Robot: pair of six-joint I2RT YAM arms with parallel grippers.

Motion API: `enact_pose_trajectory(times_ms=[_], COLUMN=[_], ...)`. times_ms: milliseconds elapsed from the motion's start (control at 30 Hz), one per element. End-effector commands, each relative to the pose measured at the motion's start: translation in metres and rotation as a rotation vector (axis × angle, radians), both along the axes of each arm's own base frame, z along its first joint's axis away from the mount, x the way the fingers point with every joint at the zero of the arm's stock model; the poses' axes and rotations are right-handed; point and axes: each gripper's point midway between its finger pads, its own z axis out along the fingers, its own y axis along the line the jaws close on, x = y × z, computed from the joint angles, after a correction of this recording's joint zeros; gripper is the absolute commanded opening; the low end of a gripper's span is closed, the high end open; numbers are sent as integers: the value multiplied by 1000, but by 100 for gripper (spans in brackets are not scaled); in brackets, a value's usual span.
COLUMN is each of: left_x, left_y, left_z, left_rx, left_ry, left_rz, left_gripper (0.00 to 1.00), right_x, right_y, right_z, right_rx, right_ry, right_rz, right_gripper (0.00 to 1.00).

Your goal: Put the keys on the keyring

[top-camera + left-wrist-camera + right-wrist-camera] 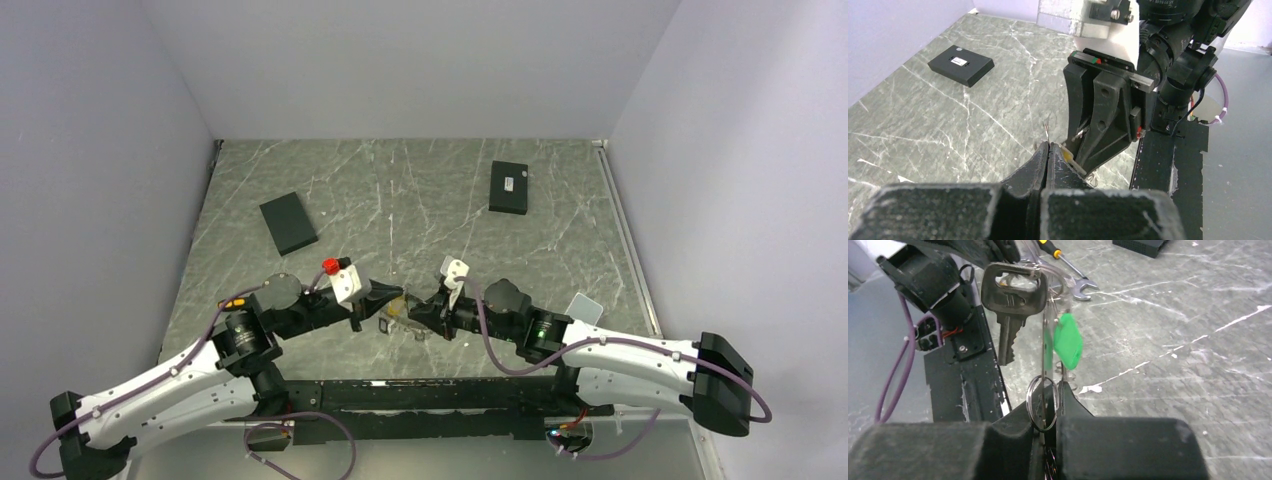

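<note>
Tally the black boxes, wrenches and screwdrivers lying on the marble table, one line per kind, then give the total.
Flat black rectangular boxes: 2 (left, right)
Silver open-ended metal wrench: 1
Yellow-and-black-handled screwdriver: 1
Total: 4

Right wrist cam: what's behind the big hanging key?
Behind the key: the open end of a wrench and part of a screwdriver, both lying on the table. The rest of the wrench is hidden by the key.

Left gripper (394, 299) beside right gripper (422, 307)
</note>
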Motion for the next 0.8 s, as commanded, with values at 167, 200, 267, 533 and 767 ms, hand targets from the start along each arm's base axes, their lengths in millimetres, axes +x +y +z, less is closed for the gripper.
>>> enact_pose_trajectory(times_ms=[167,200,267,533,767], left_x=[-3,-3,-5,-4,-1], left_y=[13,15,18,31,17], left_z=[13,10,7,-3,-11], left_rx=[-47,-46,-46,-7,27], left_ry=[47,54,60,78,96], left_rz=[45,49,55,97,72], left_gripper=[0,0,0,0,0], right_x=[17,19,27,26,19], right_y=[-8,-12,-21,-28,-19], right_z=[27,29,33,50,49], right_rx=[-14,-19,-32,-42,-158], right_ry=[-109,-123,-143,-162,-246], right_rz=[-75,-87,-144,-151,-96], right_gripper=[0,0,0,0,0])
